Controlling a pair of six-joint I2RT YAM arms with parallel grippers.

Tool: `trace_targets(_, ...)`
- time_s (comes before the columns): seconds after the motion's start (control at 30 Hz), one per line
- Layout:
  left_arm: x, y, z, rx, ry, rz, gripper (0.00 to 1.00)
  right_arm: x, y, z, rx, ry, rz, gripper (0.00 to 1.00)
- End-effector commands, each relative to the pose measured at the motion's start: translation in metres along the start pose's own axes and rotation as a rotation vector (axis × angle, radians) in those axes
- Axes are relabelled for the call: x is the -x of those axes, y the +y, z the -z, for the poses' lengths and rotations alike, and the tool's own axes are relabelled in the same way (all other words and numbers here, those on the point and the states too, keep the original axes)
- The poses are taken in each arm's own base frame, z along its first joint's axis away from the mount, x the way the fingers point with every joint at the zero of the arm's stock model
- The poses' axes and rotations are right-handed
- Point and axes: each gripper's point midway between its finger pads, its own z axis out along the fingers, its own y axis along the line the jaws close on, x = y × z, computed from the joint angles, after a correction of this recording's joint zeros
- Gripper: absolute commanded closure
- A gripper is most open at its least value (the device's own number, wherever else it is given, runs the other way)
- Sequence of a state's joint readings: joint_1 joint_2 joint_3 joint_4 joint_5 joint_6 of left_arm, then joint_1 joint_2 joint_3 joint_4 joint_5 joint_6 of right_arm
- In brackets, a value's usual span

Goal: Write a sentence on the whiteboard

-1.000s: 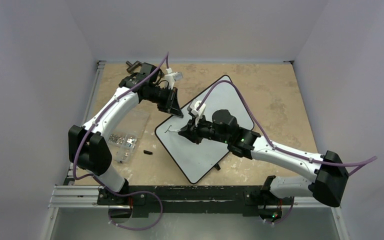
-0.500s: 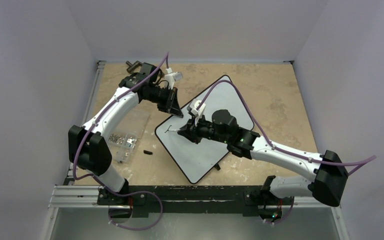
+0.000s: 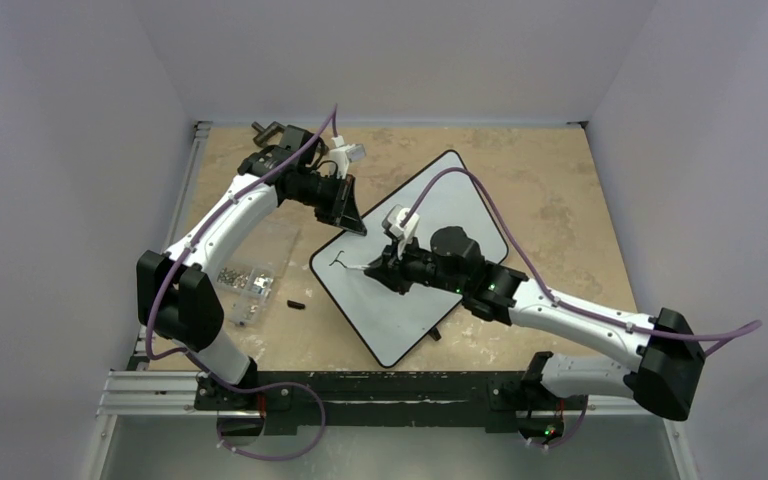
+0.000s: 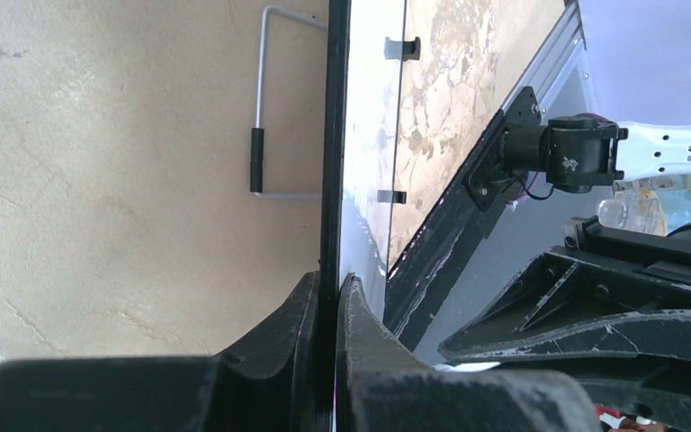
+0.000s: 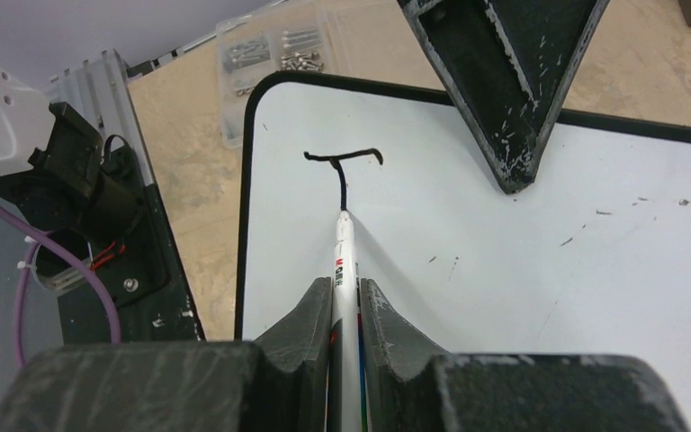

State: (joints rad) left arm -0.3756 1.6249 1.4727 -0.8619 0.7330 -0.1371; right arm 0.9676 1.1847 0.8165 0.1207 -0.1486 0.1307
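Tightly, the left end effector (image 4: 334,283) pinched the black rim of the whiteboard (image 3: 405,315) on the bench (image 3: 560,200). The right end effector (image 5: 345,288) pinched a marker (image 5: 345,250), its tip touching the sentence (image 5: 343,166), just a T near the board's left corner; bare white lay open beyond.

Even bright light, soft shadows, wrist-view foregrounds blurred

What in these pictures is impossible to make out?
- Top view: lettering too small to read; screws in the clear box too small to count.
- Left wrist view: whiteboard seen nearly edge-on, writing face hidden.
- Right wrist view: rear of the marker hidden between the jaws, cut off by the bottom edge.
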Motion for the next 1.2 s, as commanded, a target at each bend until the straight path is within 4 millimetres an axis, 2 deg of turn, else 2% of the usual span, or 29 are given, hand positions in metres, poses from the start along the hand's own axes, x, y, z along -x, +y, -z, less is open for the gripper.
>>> trace_targets(0.0, 0.014, 0.021, 0.014, 0.16, -0.066, -0.054, 1.0, -0.017, -0.002, 0.011, -0.015, 0.051, -0.019, 1.0)
trace_targets(0.17, 0.014, 0.02, 0.014, 0.159, -0.067, -0.053, 1.0, -0.029, 0.005, 0.018, 0.02, 0.096, -0.028, 1.0)
trace_targets(0.4, 0.014, 0.019, 0.015, 0.158, -0.07, -0.054, 1.0, -0.033, 0.006, 0.023, 0.024, 0.115, -0.032, 1.0)
trace_targets(0.47, 0.014, 0.019, 0.015, 0.158, -0.07, -0.055, 1.0, -0.026, 0.007, 0.024, 0.024, 0.098, -0.032, 1.0)
trace_targets(0.77, 0.014, 0.014, 0.017, 0.144, -0.076, -0.058, 1.0, 0.039, 0.014, 0.037, 0.026, -0.1, -0.041, 1.0)
trace_targets(0.83, 0.015, 0.014, 0.017, 0.145, -0.078, -0.059, 1.0, 0.048, 0.009, 0.038, -0.008, -0.135, -0.056, 1.0)
trace_targets(1.17, 0.015, 0.012, 0.019, 0.142, -0.084, -0.063, 1.0, 0.05, -0.014, 0.024, -0.125, -0.153, -0.073, 1.0)
